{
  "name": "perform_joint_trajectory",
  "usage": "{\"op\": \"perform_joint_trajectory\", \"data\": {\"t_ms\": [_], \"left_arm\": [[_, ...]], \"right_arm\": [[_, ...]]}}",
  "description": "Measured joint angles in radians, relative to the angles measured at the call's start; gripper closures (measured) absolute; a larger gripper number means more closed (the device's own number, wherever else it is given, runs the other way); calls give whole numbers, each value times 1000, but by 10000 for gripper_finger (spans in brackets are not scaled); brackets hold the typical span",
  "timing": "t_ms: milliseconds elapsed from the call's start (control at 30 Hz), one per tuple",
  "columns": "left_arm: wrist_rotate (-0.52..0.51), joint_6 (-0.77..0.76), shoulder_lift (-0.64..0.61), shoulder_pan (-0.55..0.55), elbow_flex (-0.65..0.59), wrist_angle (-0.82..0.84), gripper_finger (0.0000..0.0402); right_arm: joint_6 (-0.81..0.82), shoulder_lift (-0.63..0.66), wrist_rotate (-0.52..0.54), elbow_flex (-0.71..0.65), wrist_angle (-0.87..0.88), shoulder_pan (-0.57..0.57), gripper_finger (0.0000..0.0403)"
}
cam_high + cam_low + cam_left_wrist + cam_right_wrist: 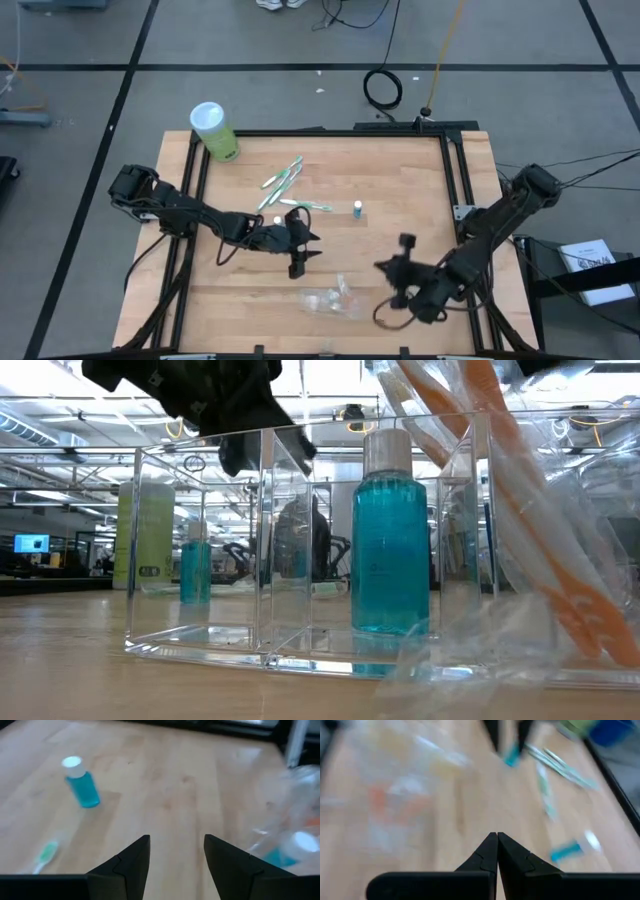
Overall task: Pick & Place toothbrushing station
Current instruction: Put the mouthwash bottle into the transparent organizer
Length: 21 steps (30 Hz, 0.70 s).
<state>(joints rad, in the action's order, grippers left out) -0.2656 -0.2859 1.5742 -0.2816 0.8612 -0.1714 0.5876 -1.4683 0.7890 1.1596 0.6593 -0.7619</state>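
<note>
One tube (357, 210) stands at 2 o'clock of the empty, spread left gripper (298, 262), the nearer; right gripper (392, 268) clenched, empty.

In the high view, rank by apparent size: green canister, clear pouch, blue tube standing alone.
1. Green canister, about level with
2. clear pouch; its see-through edges make ranking these two unsure.
3. Blue tube, clearly smallest.

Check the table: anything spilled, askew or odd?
Nothing spilled. Green-white toothbrushes lie scattered at angles, loose on the table. One blue tube stands alone upright. The clear organizer already holds a tube and an orange brush.
</note>
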Motion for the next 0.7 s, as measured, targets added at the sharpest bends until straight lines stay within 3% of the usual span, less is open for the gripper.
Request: {"op": "perform_joint_trajectory", "data": {"t_ms": [67, 167, 267, 433, 567, 700], "left_arm": [[-40, 2, 0, 4, 0, 24, 206], [-77, 12, 0, 13, 0, 39, 206], [-77, 36, 0, 27, 0, 40, 206], [-76, 91, 0, 55, 0, 40, 206], [-76, 159, 0, 85, 0, 40, 206], [-76, 216, 0, 122, 0, 39, 206]], "right_arm": [[104, 37, 45, -97, -22, 13, 403], [184, 72, 49, -275, -187, 61, 395], [175, 79, 0, -468, -480, 133, 365], [61, 46, -54, -751, -1046, 274, 274], [-18, 5, -17, -873, -1328, 354, 208], [-72, -54, -17, -876, -1413, 403, 175]]}}
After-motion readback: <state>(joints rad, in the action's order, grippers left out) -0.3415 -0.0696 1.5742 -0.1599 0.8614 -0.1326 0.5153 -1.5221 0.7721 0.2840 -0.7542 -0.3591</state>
